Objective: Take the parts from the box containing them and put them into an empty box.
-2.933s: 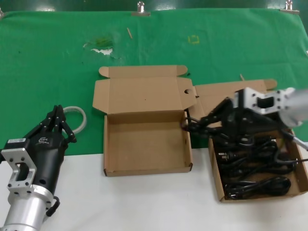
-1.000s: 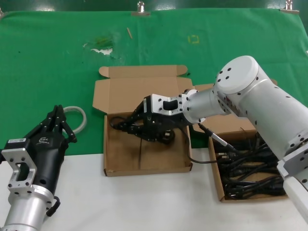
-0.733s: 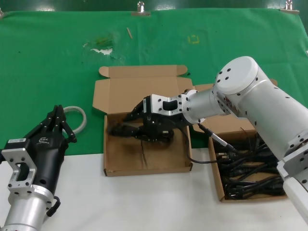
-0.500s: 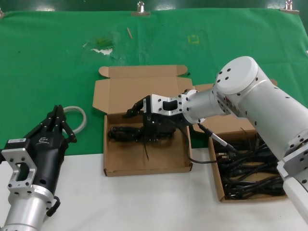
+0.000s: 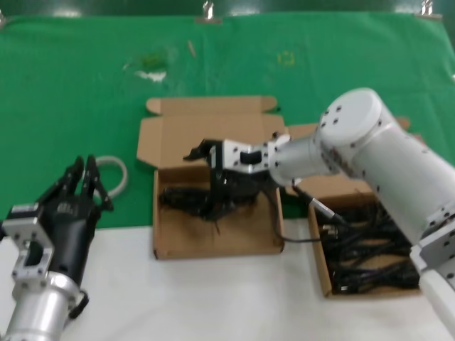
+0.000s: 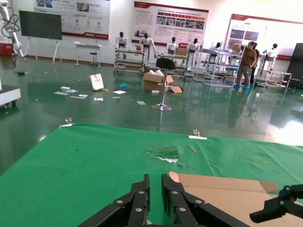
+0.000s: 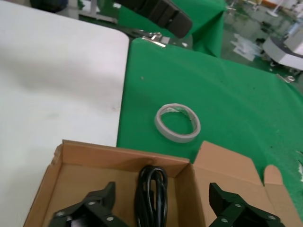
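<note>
While no label reads clearly, right gripper (image 5: 213, 165) hovers, fingers spread, over cord (image 5: 186, 199).

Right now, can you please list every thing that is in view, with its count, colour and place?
Green cloth: one, covering the far part of the table.
White tabletop: one, nearest the robot.
Middle brown cardboard box: one, lid open, at the centre.
Coiled black power cord: one, lying inside the middle box.
Right brown cardboard box: one, on the right side.
Black power cords: several, a tangled pile in the right box; the count is unclear.
Grey-white roll of tape: one, on the cloth at the left.
Right gripper: one, black, open above the cord in the middle box.
Left gripper: one, black, parked at the near left.
</note>
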### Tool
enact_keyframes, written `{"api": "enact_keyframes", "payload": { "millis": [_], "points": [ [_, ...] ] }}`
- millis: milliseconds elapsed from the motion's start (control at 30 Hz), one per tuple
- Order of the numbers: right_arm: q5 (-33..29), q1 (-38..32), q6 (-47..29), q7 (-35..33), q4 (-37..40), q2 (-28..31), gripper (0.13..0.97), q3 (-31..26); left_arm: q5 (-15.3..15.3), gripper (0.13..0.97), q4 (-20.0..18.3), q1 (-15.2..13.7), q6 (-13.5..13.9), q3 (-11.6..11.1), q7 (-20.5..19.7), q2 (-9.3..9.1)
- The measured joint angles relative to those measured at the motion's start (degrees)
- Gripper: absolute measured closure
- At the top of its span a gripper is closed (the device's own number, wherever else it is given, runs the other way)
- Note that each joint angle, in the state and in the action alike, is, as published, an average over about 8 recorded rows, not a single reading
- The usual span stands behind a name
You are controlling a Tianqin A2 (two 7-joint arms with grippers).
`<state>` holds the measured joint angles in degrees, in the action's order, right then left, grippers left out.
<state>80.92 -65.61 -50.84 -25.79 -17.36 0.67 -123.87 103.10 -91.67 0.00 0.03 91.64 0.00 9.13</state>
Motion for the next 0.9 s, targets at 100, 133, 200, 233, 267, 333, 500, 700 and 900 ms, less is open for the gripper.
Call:
{"api": "enact_keyframes", "payload": {
  "millis": [100, 133, 200, 233, 267, 333, 500, 700, 900],
  "points": [
    [0.6, 1.7, 1.3, 0.7, -1.9, 0.4, 0.488, 0.8, 0.0, 0.909, 0.0, 0.0, 0.0, 0.0, 0.0, 0.00],
    [0.8, 2.4, 1.9, 0.9, -2.7, 0.6, 0.462, 1.2, 0.0, 0.898, 0.0, 0.0, 0.0, 0.0, 0.0, 0.00],
    [1.3, 3.8, 3.0, 1.5, -4.4, 1.0, 0.410, 1.9, 0.0, 0.876, 0.0, 0.0, 0.0, 0.0, 0.0, 0.00],
    [1.6, 4.6, 3.6, 1.8, -5.2, 1.2, 0.384, 2.3, 0.0, 0.865, 0.0, 0.0, 0.0, 0.0, 0.0, 0.00],
    [1.8, 5.4, 4.2, 2.2, -6.2, 1.4, 0.384, 2.7, 0.0, 0.854, 0.0, 0.0, 0.0, 0.0, 0.0, 0.00],
    [2.4, 7.2, 5.6, 2.8, -8.1, 1.8, 0.346, 3.5, 0.0, 0.833, 0.0, 0.0, 0.0, 0.0, 0.0, 0.00],
    [3.9, 11.6, 8.9, 4.5, -13.0, 2.9, 0.252, 5.7, 0.0, 0.756, 0.0, 0.0, 0.0, 0.0, 0.0, 0.00],
    [5.7, 16.9, 13.1, 6.6, -19.1, 4.3, 0.191, 8.3, 0.0, 0.653, 0.0, 0.0, 0.0, 0.0, 0.0, 0.00],
    [7.5, 22.3, 17.3, 8.8, -25.2, 5.6, 0.146, 10.9, 0.0, 0.493, 0.0, 0.0, 0.0, 0.0, 0.0, 0.00]
  ]
}}
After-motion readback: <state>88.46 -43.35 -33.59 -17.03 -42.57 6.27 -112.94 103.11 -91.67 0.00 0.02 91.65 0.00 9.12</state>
